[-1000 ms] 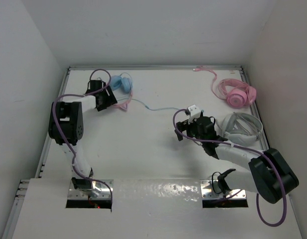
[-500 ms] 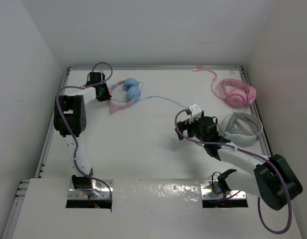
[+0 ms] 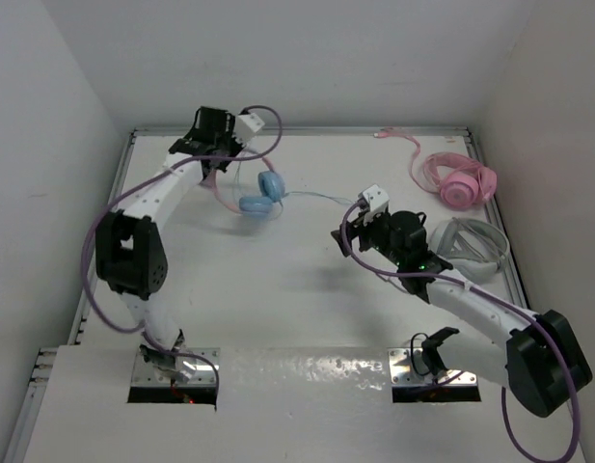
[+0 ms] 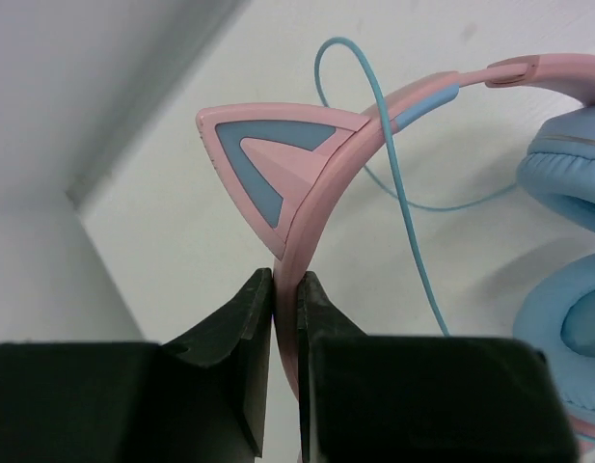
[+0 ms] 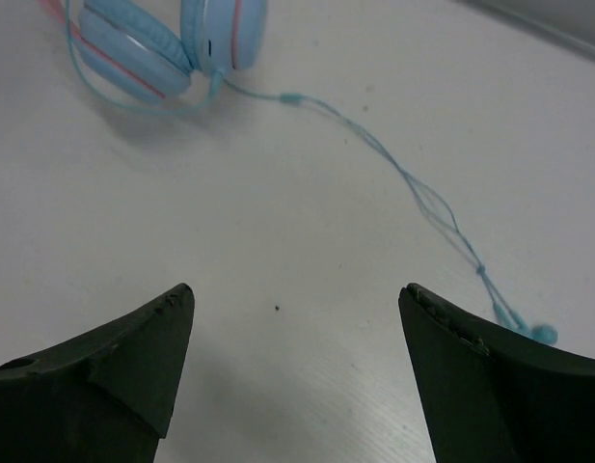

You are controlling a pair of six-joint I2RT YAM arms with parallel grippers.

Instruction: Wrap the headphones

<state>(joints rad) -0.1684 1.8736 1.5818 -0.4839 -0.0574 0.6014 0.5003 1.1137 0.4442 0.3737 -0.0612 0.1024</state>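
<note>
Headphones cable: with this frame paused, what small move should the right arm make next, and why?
Probably ease the right gripper forward and right, down onto the cable near its plug end. Its jaws stand open with nothing between them, the cable lies loose ahead, and the left gripper clamps the headphones by the pink headband, so the free end is what remains to gather.

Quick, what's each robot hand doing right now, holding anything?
Left gripper: shut on the headphones, fingers pinching the pink headband.
Right gripper: open, holding nothing.
</note>
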